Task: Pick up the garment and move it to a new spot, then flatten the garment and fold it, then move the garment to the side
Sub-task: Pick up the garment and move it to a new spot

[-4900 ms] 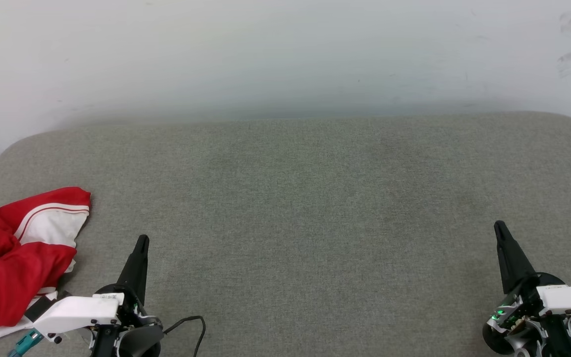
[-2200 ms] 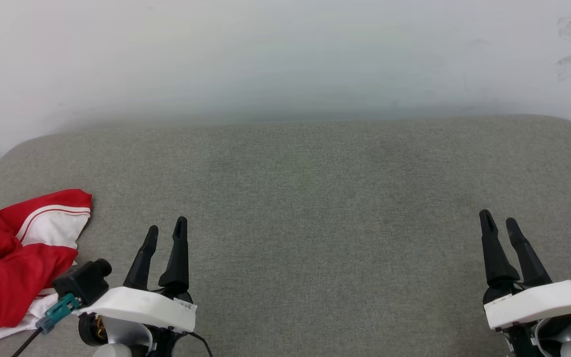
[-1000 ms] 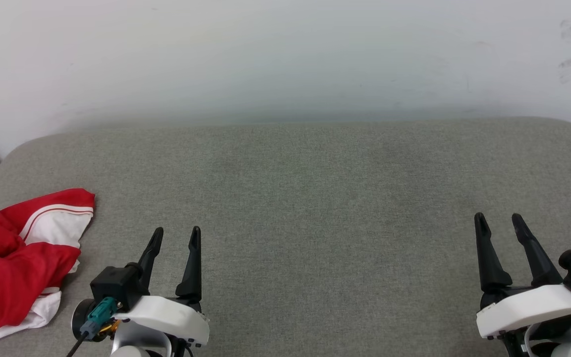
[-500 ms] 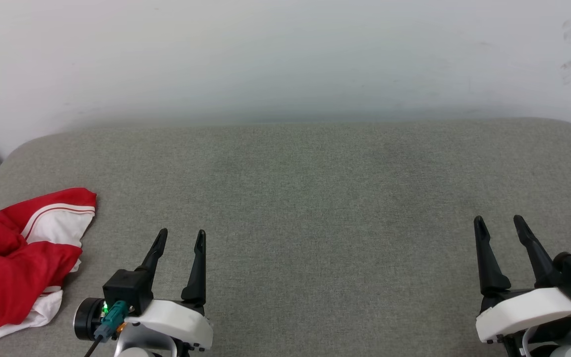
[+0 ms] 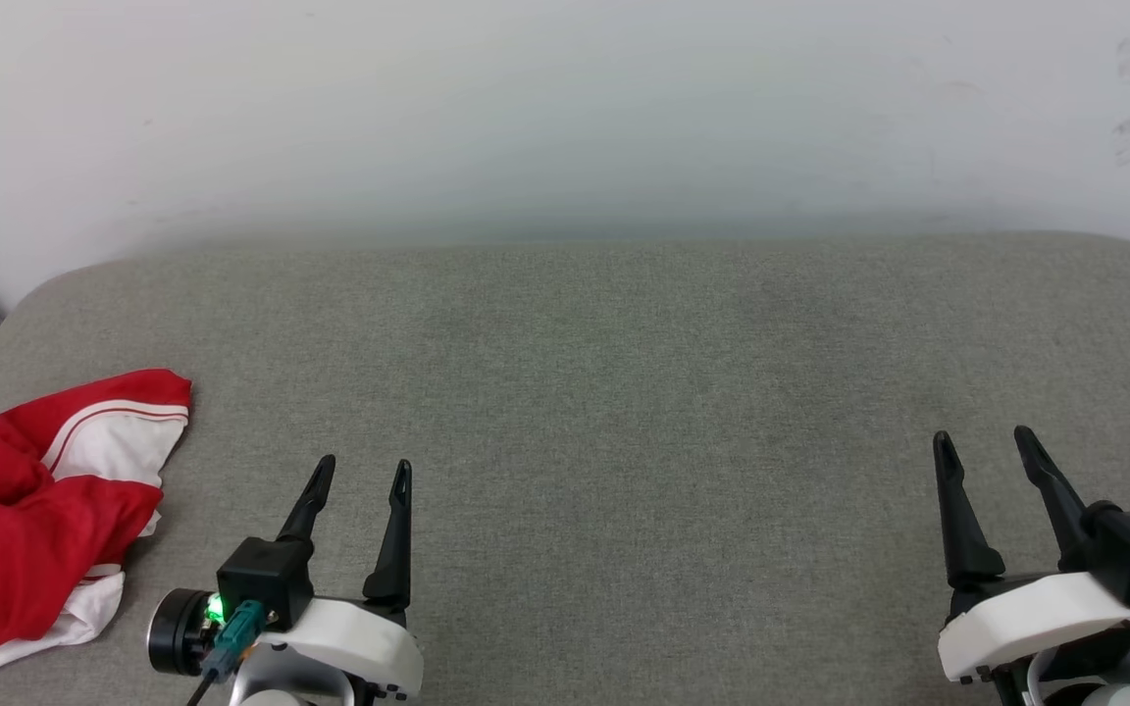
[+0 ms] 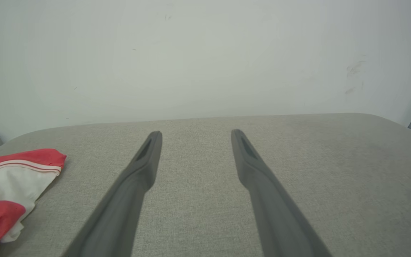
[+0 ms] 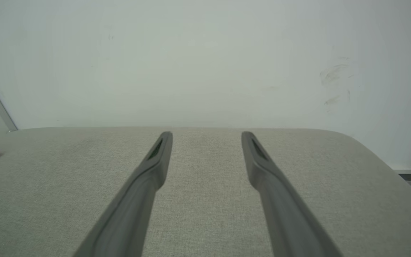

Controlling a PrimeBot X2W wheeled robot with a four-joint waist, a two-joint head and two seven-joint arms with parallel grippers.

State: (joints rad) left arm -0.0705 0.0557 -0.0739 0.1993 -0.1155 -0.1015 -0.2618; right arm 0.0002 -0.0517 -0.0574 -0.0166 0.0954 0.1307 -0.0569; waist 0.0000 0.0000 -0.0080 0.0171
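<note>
Lying crumpled at the left edge of the grey fabric cushion (image 5: 624,392): red-and-white jersey garment (image 5: 45,510), not yet lifted. Left gripper (image 5: 365,464), right gripper (image 5: 982,434): spread, empty; flattening, folding, side-placement outstanding.

The left gripper (image 6: 196,135) reaches out over a grey fabric-covered bench (image 6: 334,171), its two dark jaws spread wide with bare fabric showing between them. Off to their left, apart from the jaws, a crumpled red and white garment (image 6: 9,178) with red-striped trim lies at the bench's edge. Behind stands a white wall (image 6: 205,53) with faint scuff marks (image 6: 353,69).
</note>
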